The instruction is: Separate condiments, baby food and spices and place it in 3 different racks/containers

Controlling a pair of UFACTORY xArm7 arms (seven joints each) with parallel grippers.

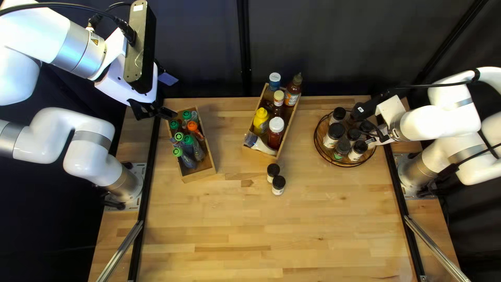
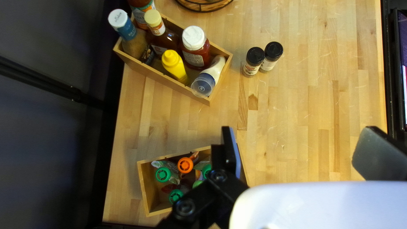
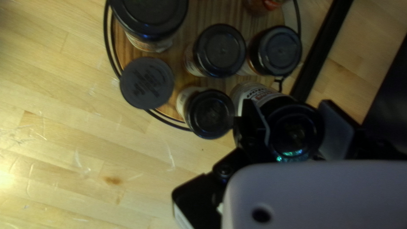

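"What does the right claw (image 3: 293, 125) have?"

"It pinches a dark-capped spice jar (image 3: 257, 91) by the cap, one finger on each side. The jar is at the right-hand side of the round rack (image 1: 342, 165) in the top left view; whether its base rests there cannot be told."

"How would it handle?"

"Stiff and fairly light, most likely, though a glass body could chip. The cap looks smooth and may slip, so the fingers want its sides squarely, opposite each other."

"And its long axis?"

"Close to upright, cap toward the claw, base away from it. A slight lean cannot be ruled out."

"Farther out?"

"A neighbouring jar (image 3: 210, 114) in the round rack is just beside one finger and could be knocked. Left of the rack and nearer the worktop's (image 1: 209, 235) near edge, two loose spice jars (image 2: 253, 59) stand upright; they should take the same cap hold."

"And the left claw (image 2: 299, 142)?"

"Well left of the rack, beyond the condiment box (image 2: 161, 76) and near the baby-food box (image 1: 199, 176), its fingers spread around nothing."
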